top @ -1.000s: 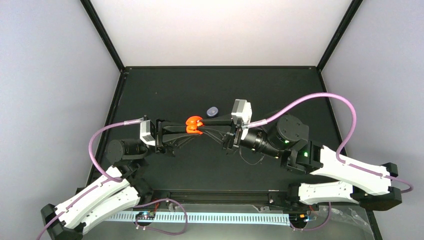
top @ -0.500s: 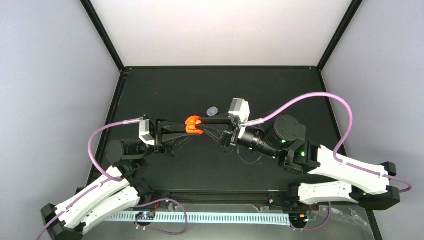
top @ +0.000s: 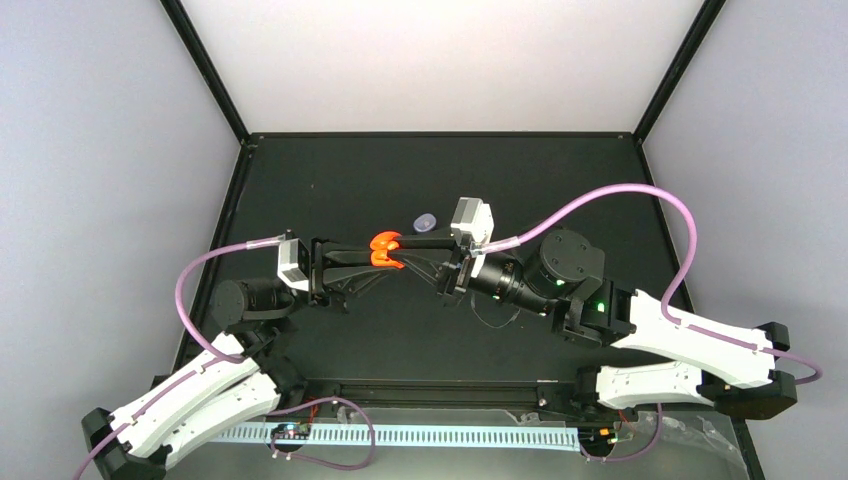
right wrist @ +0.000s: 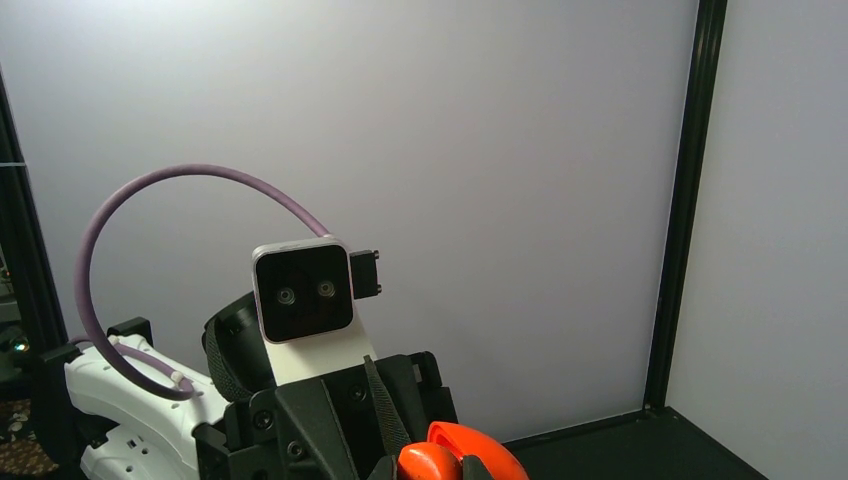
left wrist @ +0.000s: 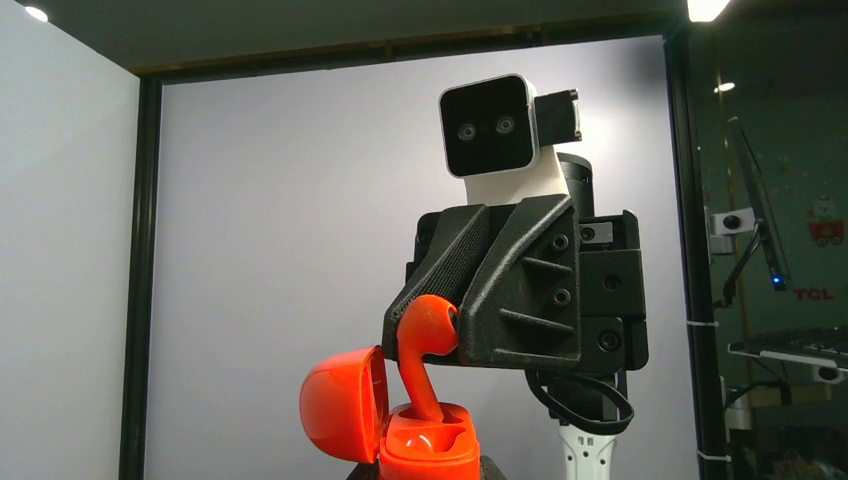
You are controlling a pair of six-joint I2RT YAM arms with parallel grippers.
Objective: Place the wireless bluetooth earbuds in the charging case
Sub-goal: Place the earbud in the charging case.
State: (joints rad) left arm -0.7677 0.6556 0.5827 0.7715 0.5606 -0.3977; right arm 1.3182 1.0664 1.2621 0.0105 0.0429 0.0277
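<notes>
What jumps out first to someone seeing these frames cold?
The bright red-orange charging case stands out first, lid open, held above the middle of the black table by the left gripper. The right gripper pinches a red-orange earbud, whose stem dips into the case. A small purplish object lies on the table just behind them.

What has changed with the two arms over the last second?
The right gripper, shut on the red earbud, has edged left, toward the open red charging case; the earbud's stem now stands in the case. The left gripper kept holding that case in place, and the small purple object stayed put.
</notes>
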